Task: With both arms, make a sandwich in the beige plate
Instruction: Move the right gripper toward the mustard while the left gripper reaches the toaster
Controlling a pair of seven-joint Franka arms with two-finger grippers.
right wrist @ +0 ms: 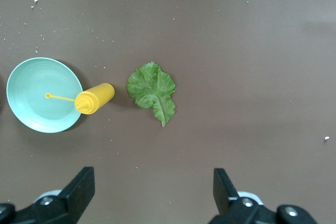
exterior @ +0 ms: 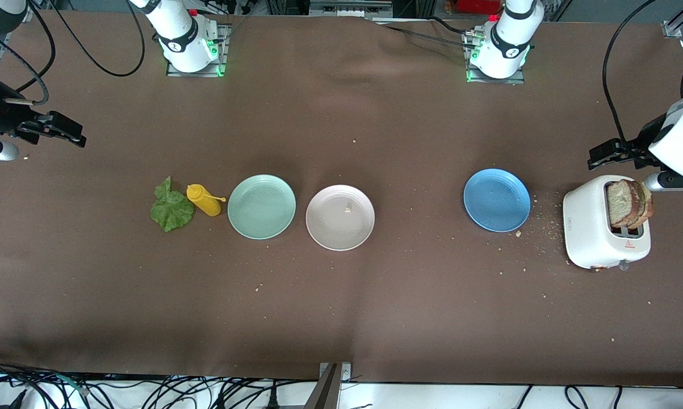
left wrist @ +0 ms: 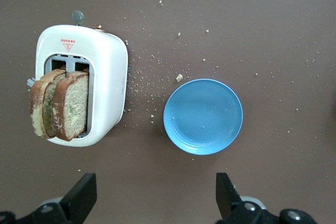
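Observation:
The beige plate (exterior: pixel 340 217) sits empty mid-table, with only a crumb on it. Two brown toast slices (exterior: pixel 629 203) stand in the white toaster (exterior: pixel 602 230) at the left arm's end; they also show in the left wrist view (left wrist: pixel 59 103). The green lettuce leaf (exterior: pixel 171 208) lies flat toward the right arm's end and shows in the right wrist view (right wrist: pixel 153 91). My left gripper (exterior: pixel 602 156) is open and empty, up in the air beside the toaster. My right gripper (exterior: pixel 63 132) is open and empty, up over bare table.
A yellow squeeze bottle (exterior: pixel 204 199) stands between the lettuce and a mint green plate (exterior: pixel 261 206). A blue plate (exterior: pixel 497 199) lies between the beige plate and the toaster. Crumbs are scattered around the toaster.

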